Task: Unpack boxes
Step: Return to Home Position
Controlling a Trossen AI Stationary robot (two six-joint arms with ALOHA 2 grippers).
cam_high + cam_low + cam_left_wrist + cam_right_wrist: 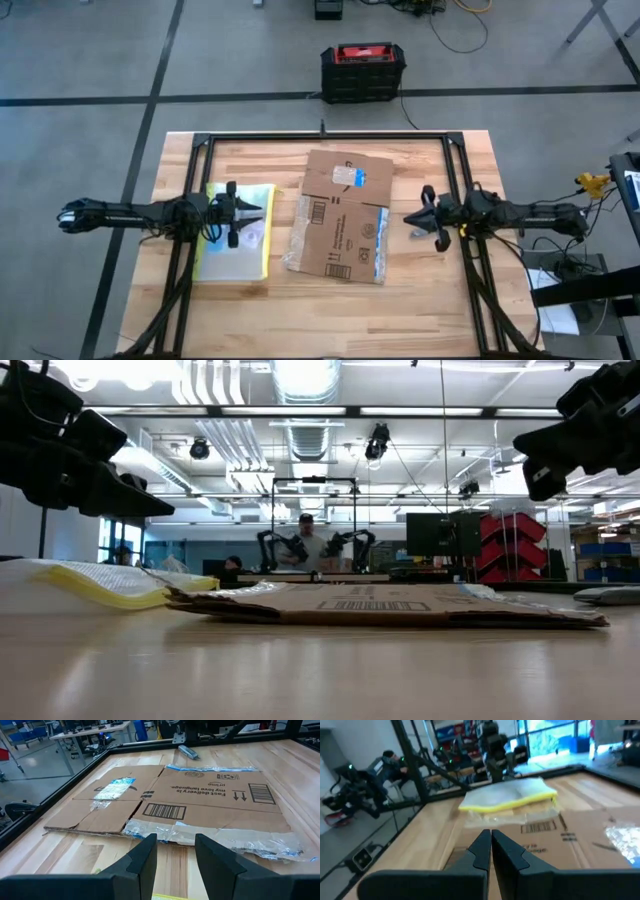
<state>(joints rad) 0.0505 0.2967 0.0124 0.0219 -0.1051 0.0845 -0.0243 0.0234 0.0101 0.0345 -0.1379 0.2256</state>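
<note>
**Flattened carton lies mid-counter between two raised arms**

On the left, the left tool (pixel 248 211) hangs above the light wooden counter (pixel 330 310), its fingers (pixel 145 862) parted and nothing between them. Beneath it lies a clear plastic pouch with a yellow edge (pixel 225 262), flat on the boards and just beside the carton.

In the middle sits the task's thing: the brown corrugated cardboard shipping box (pixel 340 215), opened out into one flat sheet. Its printed side faces up, showing a barcode, arrows and a white label, and strips of clear tape (pixel 235 840) hang loose along the edges. The low view shows it lying almost flush with the counter, with only slight lift at the creases.

As a judgement, the sheet should be light and fairly stiff within each panel, yet it will probably fold at the scored lines if lifted from one end. The tape fringe looks slick and weak, so it is a poor place to grip. A bare cardboard edge or a flap corner that stands a little proud would serve better, since a flush sheet gives the fingers little to pinch.

On the right, the right tool (pixel 415 217) is raised clear of the sheet, clenched on nothing. Beyond the counter, a black and red case (pixel 362 70) stands on the floor
</note>
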